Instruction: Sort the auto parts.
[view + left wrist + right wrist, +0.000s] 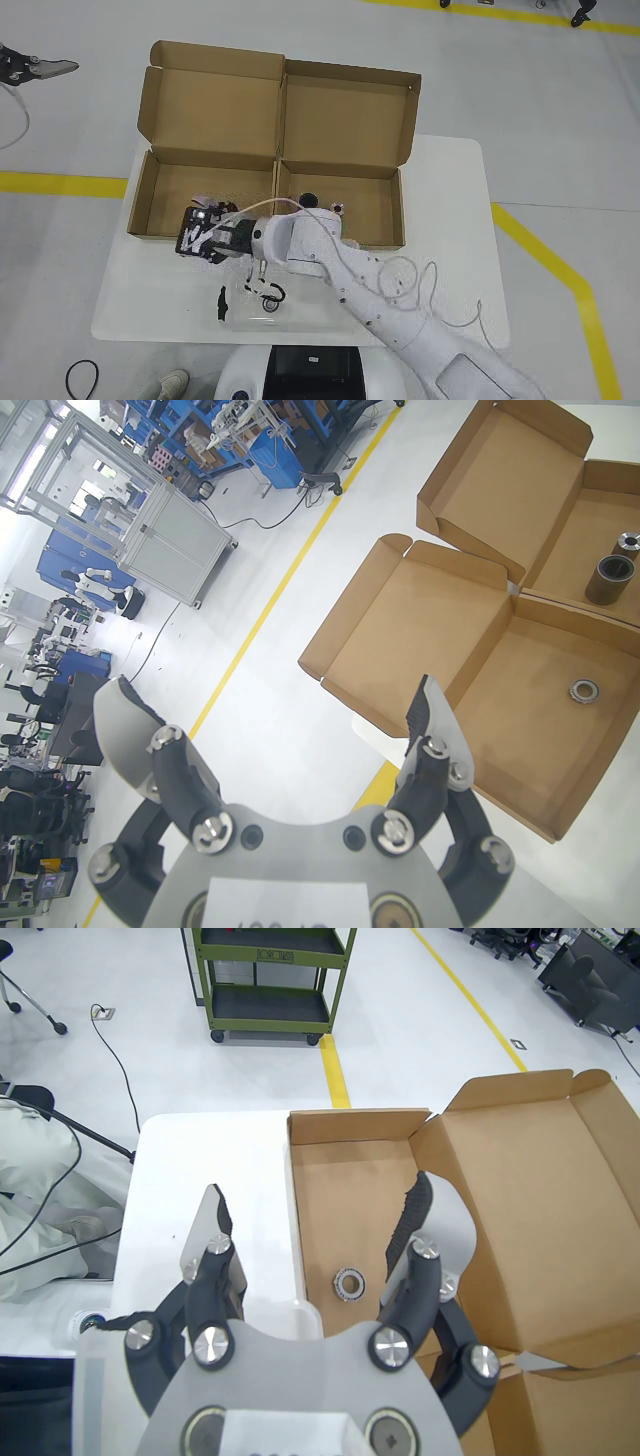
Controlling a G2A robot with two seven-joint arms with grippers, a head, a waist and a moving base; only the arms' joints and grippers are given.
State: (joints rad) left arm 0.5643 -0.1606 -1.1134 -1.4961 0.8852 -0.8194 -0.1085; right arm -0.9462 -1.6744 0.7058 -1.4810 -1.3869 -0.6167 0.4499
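Top: right gripper [197, 232] sits over the front wall of the left box [160, 190] on the bench [450, 200] and hides what lies under it. Right box [375, 205] has a dark sleeve [309, 199] and a smaller sleeve [341, 208] near its left wall. Left gripper [55, 68] is off the bench, over the floor beyond the back-left corner, cut by the frame edge. Black bits [268, 293] at the bench's front edge are too small to identify.

Left wrist: jaws spread wide, nothing between them. Bearing ring [583, 690] lies flat on the left box's floor. Both sleeves stand upright in the right box, the smaller one clipped by the frame.

Right wrist: fingers wide apart, empty. The ring lies close to the box's front wall, below the gap, untouched.
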